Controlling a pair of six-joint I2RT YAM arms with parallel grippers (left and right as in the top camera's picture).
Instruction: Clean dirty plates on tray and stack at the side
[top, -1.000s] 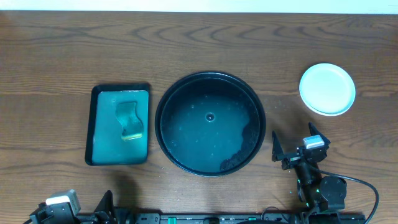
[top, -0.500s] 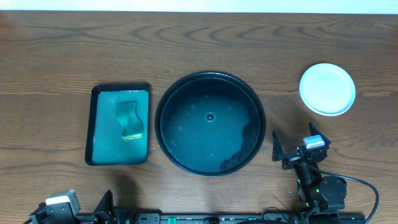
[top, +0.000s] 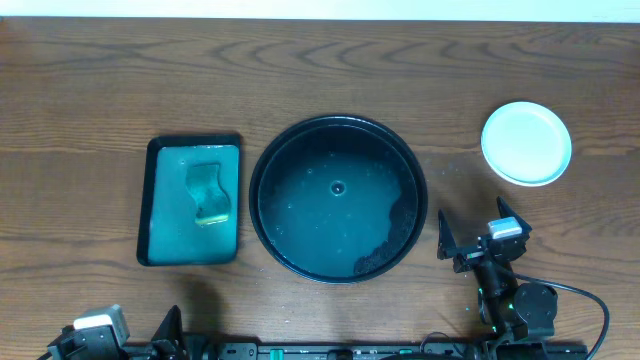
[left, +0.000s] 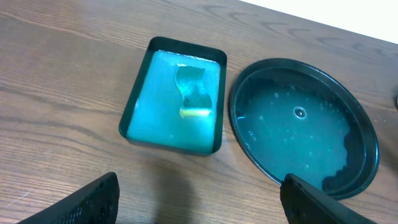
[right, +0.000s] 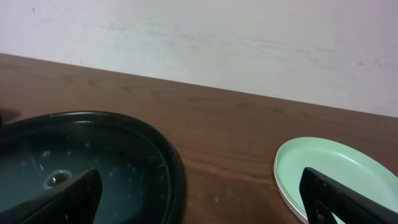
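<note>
While poised well up by the near edge of the table (top: 100, 80), the left tool (left: 200, 205) and right tool (top: 472, 228) gape empty.

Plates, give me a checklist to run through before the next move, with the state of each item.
1. No plates left on the tray: ok, none lie on it.
2. Plates stacked at the side: ok, they sit on the table to the right of the tray. How many are in the stack: cannot tell.
3. Left gripper open and holding nothing: ok.
4. Right gripper open and holding nothing: ok.
5. Sponge put away: ok, it lies in the green tray.
6. Both arms away from the stack: ok, neither touches it.
</note>
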